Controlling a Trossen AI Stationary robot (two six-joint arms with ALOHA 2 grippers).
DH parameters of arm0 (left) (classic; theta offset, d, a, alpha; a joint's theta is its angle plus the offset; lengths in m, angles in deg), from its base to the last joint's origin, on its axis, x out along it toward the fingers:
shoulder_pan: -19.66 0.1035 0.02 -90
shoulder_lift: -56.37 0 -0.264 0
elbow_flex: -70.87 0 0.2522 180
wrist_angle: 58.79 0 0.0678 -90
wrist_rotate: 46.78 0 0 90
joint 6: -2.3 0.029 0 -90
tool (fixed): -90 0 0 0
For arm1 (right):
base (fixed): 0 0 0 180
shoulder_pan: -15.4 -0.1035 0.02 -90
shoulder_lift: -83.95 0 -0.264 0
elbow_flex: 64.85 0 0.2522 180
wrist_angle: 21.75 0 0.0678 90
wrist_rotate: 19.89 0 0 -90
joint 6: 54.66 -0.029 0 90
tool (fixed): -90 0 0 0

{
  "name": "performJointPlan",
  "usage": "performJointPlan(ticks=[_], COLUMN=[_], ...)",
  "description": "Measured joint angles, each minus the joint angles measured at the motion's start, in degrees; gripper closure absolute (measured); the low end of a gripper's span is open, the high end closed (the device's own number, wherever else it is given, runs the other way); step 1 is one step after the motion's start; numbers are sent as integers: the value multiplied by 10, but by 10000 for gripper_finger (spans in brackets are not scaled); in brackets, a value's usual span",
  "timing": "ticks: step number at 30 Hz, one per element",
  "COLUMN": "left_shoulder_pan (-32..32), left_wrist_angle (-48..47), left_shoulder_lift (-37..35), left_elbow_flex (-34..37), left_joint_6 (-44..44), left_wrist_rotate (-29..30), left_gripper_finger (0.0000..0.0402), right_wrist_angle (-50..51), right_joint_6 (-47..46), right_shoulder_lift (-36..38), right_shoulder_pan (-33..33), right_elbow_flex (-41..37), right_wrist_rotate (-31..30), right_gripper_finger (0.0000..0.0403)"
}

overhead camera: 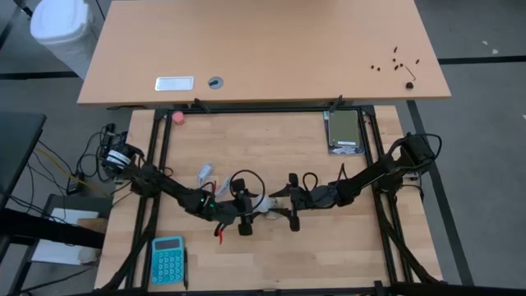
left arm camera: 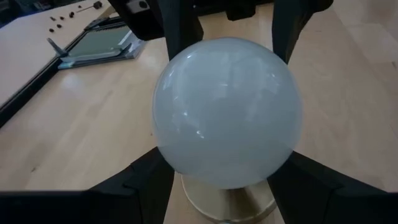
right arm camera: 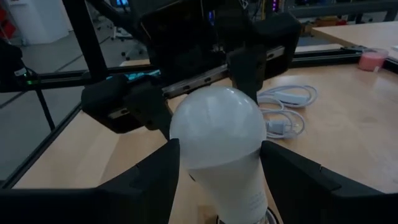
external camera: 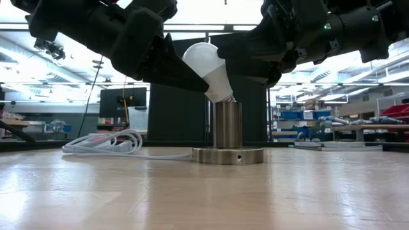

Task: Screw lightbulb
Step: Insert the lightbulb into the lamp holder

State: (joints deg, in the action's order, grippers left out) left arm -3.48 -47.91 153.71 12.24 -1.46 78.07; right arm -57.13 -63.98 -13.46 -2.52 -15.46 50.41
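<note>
The white frosted lightbulb (external camera: 208, 64) is tilted, its globe leaning toward the table's left. Its silvery screw base (external camera: 228, 98) sits at the mouth of the metal socket (external camera: 227, 124), which stands upright on a round disc (external camera: 228, 155) on the table. My left gripper (overhead camera: 249, 212) reaches in from the left and is shut on the globe (left arm camera: 227, 112). From the right, my right gripper (overhead camera: 285, 205) is shut on the same bulb (right arm camera: 217, 137), higher up. The two grippers face each other over the socket. My left gripper pinches the globe below its widest part (left arm camera: 166, 155), one finger (left arm camera: 140, 186) on each side. The fingers come from the table's left, slanting a little down. The bulb is tilted in the hold, its screw base at the socket's top. My right gripper has the bulb where the globe narrows toward the neck (right arm camera: 186, 163), between its two fingers (right arm camera: 152, 174). The fingers come nearly level from the table's right. The bulb leans away from this gripper, its base end down at the socket.
The socket's white cord (external camera: 105, 144) lies coiled to the far left of the socket. A pink ball (overhead camera: 177, 117) lies at the far left, a grey flat device (overhead camera: 343, 131) at the far right, and a teal calculator (overhead camera: 168, 259) at the near left.
</note>
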Motion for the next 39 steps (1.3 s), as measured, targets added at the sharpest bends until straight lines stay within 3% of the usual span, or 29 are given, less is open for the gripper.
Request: performJointPlan(ticks=[8,21,27,39], left_shoulder_pan=[-1,32,41,71], left_wrist_angle=[-40,-197,-206,-195], left_shoulder_lift=[-2,-3,-3,-5], left_elbow_flex=[-25,-101,-118,-126], left_joint_6=[20,23,50,45], left_wrist_rotate=[-2,-75,-92,-142], left_gripper_finger=[158,158,158,159], right_wrist_angle=[2,14,12,-23], right_joint_6=[10,-24,-10,-43], right_shoulder_lift=[2,3,3,1], right_shoulder_pan=[-15,-26,-62,-61], right_elbow_flex=[0,-1,-1,-56], right_wrist_rotate=[-30,-66,-143,-166], right_gripper_finger=[169,169,169,170])
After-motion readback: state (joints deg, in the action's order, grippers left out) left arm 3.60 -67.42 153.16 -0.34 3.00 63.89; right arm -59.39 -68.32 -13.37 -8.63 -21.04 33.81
